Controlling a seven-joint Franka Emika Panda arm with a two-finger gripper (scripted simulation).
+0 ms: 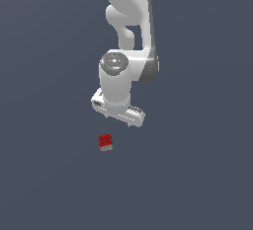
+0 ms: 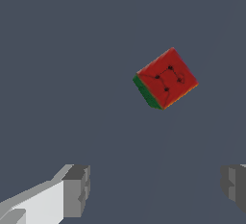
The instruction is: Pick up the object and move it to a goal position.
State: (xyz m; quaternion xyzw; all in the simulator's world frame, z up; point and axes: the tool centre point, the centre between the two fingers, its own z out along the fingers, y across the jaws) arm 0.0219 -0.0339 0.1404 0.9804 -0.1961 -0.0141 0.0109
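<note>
The object is a tiny red block (image 1: 105,141) with dark dots on its top face and a greyish-tan side, lying on the dark grey floor. In the wrist view the red block (image 2: 166,78) shows a green side and an orange edge. My gripper (image 2: 156,187) hangs above the floor, a little to the exterior view's right of the block and apart from it. Its two grey fingertips (image 2: 77,189) stand wide apart with nothing between them. In the exterior view the white hand (image 1: 118,108) hides the fingers.
The white arm (image 1: 128,26) rises from the hand to the top edge of the exterior view. The flat dark grey floor (image 1: 197,174) spreads all around.
</note>
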